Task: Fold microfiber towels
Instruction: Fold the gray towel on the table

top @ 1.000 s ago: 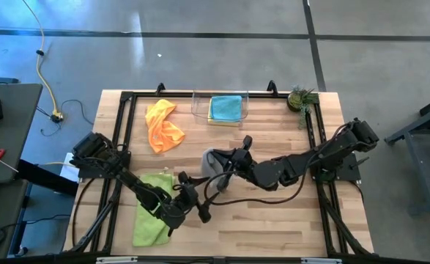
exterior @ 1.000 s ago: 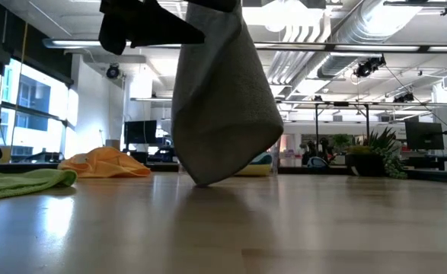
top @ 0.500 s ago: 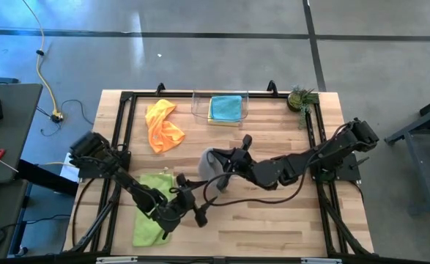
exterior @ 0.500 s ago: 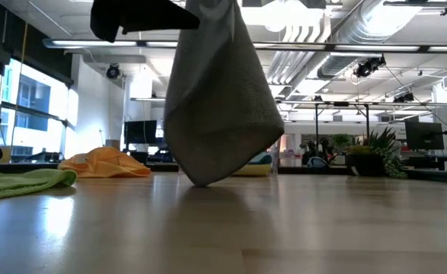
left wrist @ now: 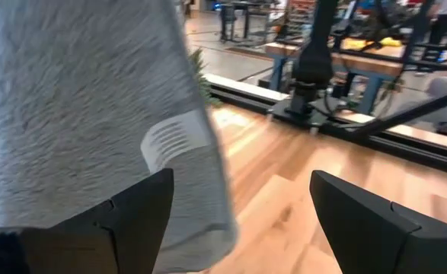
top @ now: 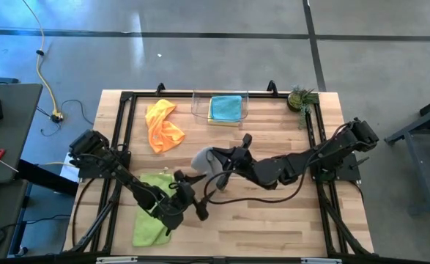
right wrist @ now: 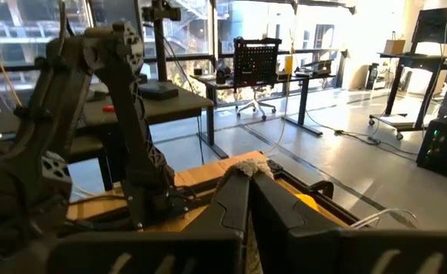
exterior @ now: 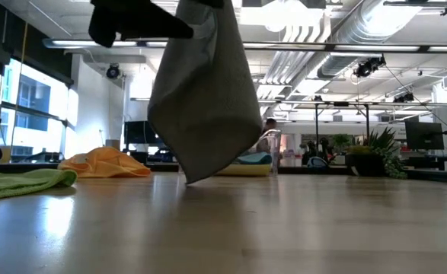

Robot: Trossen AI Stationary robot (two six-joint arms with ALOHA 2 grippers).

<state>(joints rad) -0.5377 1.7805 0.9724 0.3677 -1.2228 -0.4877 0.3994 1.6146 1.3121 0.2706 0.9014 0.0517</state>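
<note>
Wooden table (top: 273, 213): grey towel (exterior: 204, 106) hangs pinched from right tool (top: 216, 155).

Open-plan lab: exposed ceiling ducts (exterior: 360, 23), monitor desks (right wrist: 272, 68), concrete floor (top: 200, 59).

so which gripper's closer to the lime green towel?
Left. The left gripper hovers at the lime green towel's right edge, fingers open. The right gripper is farther off, up and right, shut on the grey towel.
</note>
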